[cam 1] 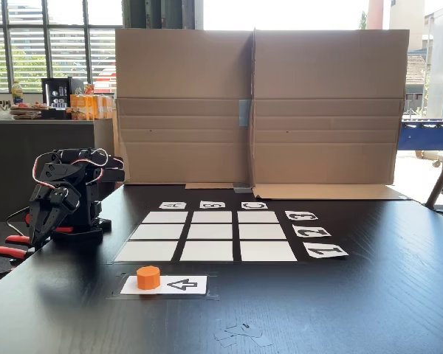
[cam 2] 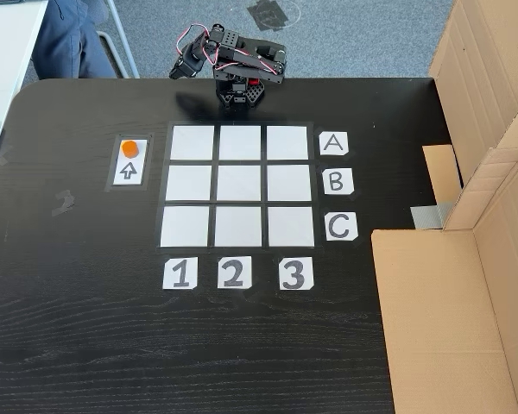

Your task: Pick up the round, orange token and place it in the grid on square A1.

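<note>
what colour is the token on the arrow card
Bright orange; the token shows best in the low fixed view.

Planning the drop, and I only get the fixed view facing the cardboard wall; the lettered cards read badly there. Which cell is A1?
Observer: In a fixed view, square A1 is the corner cell of the grid, in the row nearest the arm and the column nearest the token.
Operator: Token touching the grid?
Observer: No. It sits on the arrow card, with bare table between card and grid.
Operator: Anyone near?
Observer: A person's leg shows beyond the table edge on the arm's side.
</note>
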Robot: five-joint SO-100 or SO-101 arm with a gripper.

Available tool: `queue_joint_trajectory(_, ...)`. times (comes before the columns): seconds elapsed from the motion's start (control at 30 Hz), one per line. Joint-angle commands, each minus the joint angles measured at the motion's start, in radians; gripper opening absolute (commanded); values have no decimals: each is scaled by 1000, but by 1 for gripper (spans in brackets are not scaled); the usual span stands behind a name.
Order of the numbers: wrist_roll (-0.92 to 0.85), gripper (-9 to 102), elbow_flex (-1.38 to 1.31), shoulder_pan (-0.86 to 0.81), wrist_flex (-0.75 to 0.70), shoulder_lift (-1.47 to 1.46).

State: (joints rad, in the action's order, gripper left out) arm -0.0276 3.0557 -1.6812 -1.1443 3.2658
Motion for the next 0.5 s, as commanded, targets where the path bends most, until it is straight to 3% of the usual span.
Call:
queue_joint_trajectory(0.0, 3, 7, -138, 48, 12, -272)
queue_joint_trajectory(0.47, 3, 8, -202, 48, 12, -348)
